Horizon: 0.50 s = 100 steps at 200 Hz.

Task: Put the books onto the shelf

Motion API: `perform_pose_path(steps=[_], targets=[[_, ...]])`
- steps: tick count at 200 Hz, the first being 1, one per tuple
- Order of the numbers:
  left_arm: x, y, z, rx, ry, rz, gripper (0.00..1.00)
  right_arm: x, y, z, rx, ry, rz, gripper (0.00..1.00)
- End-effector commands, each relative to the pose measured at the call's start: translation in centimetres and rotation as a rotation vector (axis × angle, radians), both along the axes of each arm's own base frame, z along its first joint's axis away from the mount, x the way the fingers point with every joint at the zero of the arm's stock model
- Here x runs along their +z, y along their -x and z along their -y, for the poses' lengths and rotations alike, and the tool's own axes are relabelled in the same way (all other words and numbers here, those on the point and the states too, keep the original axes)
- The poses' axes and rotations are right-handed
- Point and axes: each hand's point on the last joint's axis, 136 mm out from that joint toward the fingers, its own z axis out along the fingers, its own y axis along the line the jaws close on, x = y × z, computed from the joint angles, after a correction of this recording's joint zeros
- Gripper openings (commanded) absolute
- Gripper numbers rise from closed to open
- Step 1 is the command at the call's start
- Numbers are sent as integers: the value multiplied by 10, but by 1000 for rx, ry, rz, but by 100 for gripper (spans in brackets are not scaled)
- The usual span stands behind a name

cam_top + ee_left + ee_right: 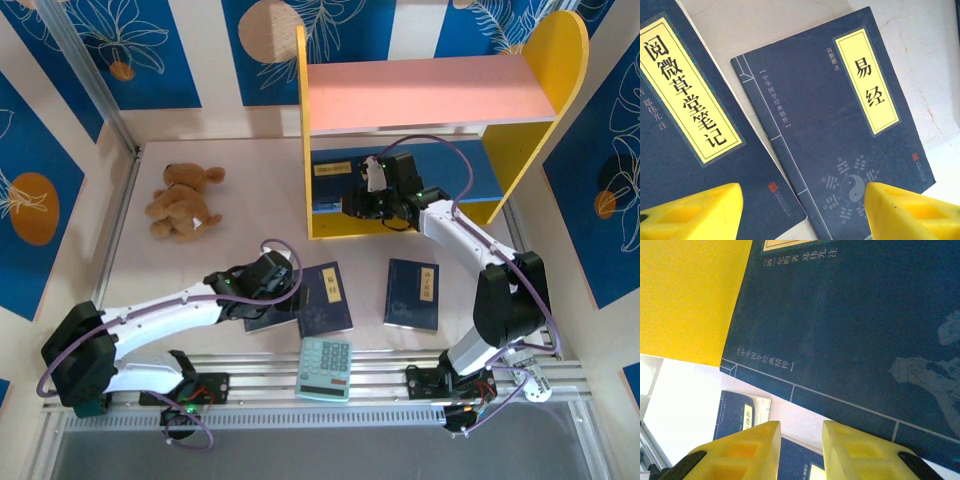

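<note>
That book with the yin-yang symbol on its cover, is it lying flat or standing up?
Lying flat: the book rests cover-up on the table, its yellow label facing the left wrist camera above.

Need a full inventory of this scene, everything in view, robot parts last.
books: four, navy with yellow labels; three flat on the table, one on the shelf's lower board
shelf: one, yellow sides, pink top, blue lower board; far side
calculator: one, mint green; near edge, between the arm bases
plush dog: one, brown; far left
table: one, pale
left fingers: two, yellow; open over two table books
right fingers: two, yellow; slightly apart by the shelf book
</note>
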Motion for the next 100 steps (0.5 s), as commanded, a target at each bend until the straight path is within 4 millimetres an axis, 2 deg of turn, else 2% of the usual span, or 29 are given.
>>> perform_pose_path(steps=[1,57,100], targets=[[5,2,-3,-19,-20,19,66,10,-3,-9,37,-18,24,29],[5,3,-5,-17,-24,20,66,10,2,-10,42,-15,20,29],[8,3,-6,-14,-20,27,66,9,25,-8,53,15,23,29]])
